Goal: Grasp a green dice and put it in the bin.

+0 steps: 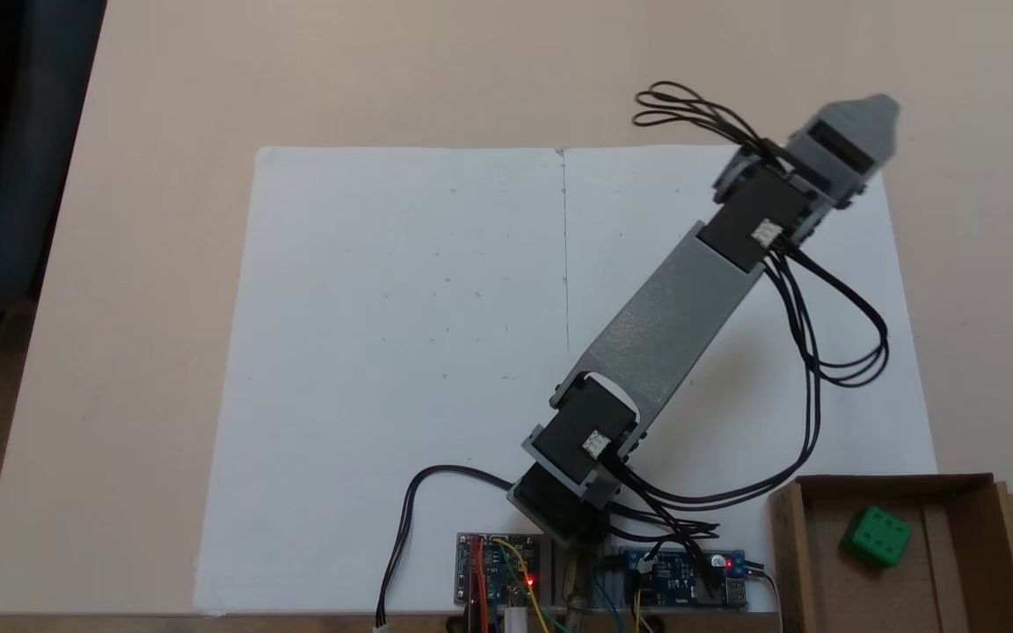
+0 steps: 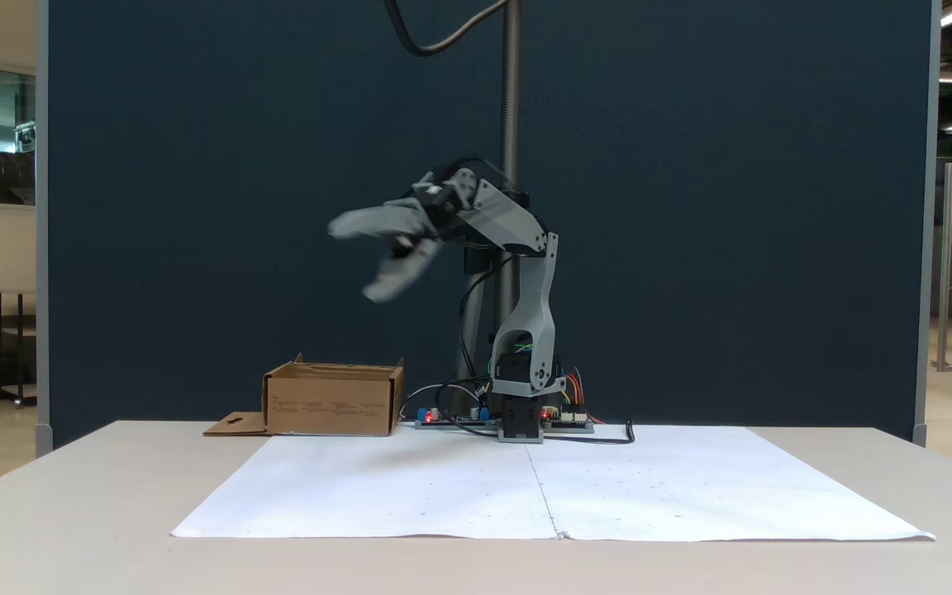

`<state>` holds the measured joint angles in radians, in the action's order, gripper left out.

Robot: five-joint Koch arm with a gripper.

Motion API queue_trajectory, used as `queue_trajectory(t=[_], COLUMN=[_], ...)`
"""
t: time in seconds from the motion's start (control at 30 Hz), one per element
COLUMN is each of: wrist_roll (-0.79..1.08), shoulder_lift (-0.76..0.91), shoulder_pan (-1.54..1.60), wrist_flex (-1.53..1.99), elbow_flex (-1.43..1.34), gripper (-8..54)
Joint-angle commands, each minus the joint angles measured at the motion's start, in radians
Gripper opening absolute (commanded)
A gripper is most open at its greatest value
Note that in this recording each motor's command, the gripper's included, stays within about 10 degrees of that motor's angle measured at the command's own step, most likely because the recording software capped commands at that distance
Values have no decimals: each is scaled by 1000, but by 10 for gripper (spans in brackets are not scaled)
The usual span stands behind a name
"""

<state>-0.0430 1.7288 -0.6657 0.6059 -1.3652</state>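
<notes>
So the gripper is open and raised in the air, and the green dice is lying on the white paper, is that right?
Not quite. The green dice is not on the white paper; it lies inside the bin, as the fixed view from above shows. The rest holds: the gripper is open and raised in the air, seen in the fixed view from the front.
</notes>
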Motion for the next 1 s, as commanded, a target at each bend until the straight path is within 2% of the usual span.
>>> queue_trajectory(t=[0.0, 0.43, 0.77, 0.97], wrist_roll=[-54, 31, 32, 34], shoulder_lift=[57, 235, 500, 589], shoulder_pan=[101, 597, 647, 663], wrist_flex=[-52, -445, -765, -955], elbow_flex=[-26, -466, -824, -1141], gripper=[440, 440, 442, 429])
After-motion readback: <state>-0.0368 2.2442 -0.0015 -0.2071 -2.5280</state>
